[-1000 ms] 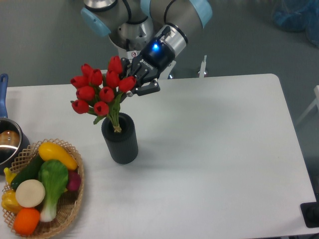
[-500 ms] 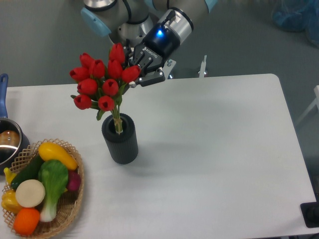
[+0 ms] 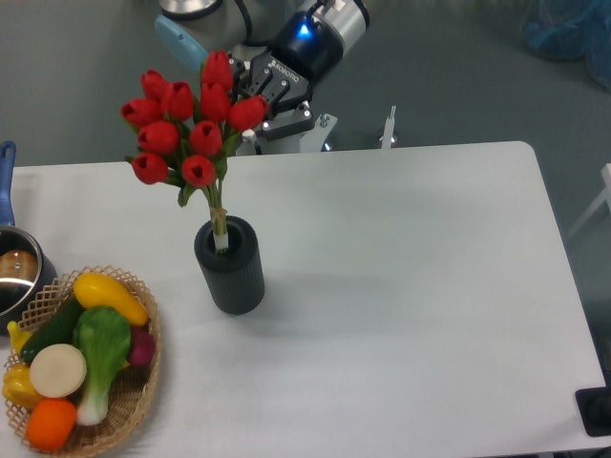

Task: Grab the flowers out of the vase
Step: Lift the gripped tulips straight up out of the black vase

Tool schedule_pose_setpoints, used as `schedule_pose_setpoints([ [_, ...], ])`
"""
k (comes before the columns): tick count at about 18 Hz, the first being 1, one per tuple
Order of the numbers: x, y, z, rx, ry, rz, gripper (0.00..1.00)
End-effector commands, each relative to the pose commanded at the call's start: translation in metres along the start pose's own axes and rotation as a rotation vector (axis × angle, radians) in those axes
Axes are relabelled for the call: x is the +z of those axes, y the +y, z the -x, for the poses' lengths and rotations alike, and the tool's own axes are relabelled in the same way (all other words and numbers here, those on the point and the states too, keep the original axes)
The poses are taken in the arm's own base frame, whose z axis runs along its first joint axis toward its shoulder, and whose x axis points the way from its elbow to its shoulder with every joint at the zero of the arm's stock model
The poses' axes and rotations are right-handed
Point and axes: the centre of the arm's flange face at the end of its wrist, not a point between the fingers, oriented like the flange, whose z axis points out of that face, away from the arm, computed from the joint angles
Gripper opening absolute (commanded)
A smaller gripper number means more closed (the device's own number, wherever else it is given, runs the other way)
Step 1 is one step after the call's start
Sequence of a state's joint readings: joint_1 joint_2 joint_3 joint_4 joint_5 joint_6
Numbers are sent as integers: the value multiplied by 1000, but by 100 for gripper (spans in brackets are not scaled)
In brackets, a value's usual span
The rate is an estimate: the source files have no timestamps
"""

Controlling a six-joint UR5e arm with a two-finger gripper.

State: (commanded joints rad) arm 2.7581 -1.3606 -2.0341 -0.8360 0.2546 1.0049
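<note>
The flowers (image 3: 186,129) are a bunch of red tulip buds with green leaves and pale stems. Their stems still dip into the mouth of the dark grey ribbed vase (image 3: 230,265), which stands upright on the white table. My gripper (image 3: 250,107) is shut on the right side of the bunch, among the buds, and holds it raised above the vase. The lowest part of the stems is hidden inside the vase.
A wicker basket (image 3: 143,386) of toy vegetables sits at the front left. A metal pot (image 3: 16,272) with a blue handle (image 3: 6,167) is at the left edge. The white table (image 3: 410,286) stretches to the right of the vase.
My gripper has risen and moved back with the flowers. The bunch stands higher, and more pale stem shows above the vase mouth. The vase has not moved.
</note>
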Motion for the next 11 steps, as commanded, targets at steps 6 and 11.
schedule_pose_setpoints([
  [6,-16,-13,18,1,-50,5,0],
  [11,-34,-21,55,89,-141,78,0],
])
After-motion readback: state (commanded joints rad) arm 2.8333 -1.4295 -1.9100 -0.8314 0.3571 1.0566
